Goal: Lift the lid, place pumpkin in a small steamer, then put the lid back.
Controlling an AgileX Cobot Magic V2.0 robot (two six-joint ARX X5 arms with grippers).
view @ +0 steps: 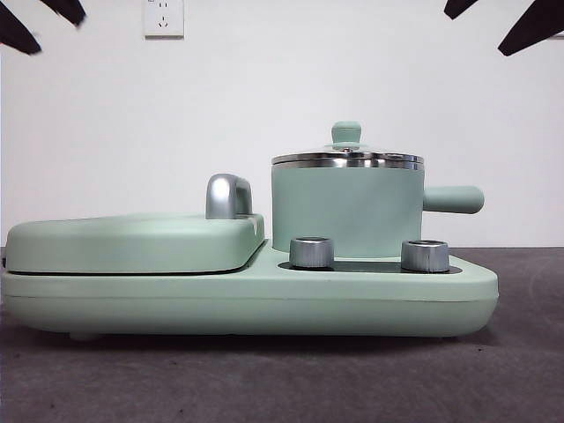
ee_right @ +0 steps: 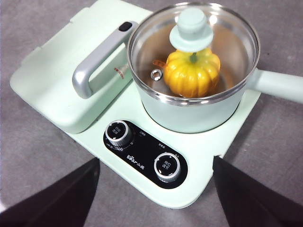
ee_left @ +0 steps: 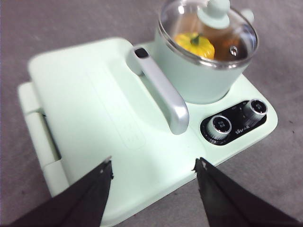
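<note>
The small steamer (view: 345,213) stands on the right side of the mint-green cooker base, its stubby handle (view: 453,199) pointing right. The glass lid (ee_right: 194,52) with its mint-green knob (view: 345,134) rests on the steamer's steel rim. Through the glass the yellow-orange pumpkin (ee_right: 191,72) sits inside the pot, also seen as the pumpkin (ee_left: 195,45) in the left wrist view. My left gripper (ee_left: 154,168) hovers open above the flat grill cover, holding nothing. My right gripper (ee_right: 156,165) hovers open above the control knobs, well clear of the steamer (ee_right: 189,111).
The wide flat grill cover (view: 132,240) with a silver handle (view: 227,196) fills the cooker's left half. Two silver knobs (view: 312,252) (view: 425,256) sit on the black panel at the front. A grey mat (view: 282,379) surrounds the appliance. Black arm tips (view: 529,26) show at the top corners.
</note>
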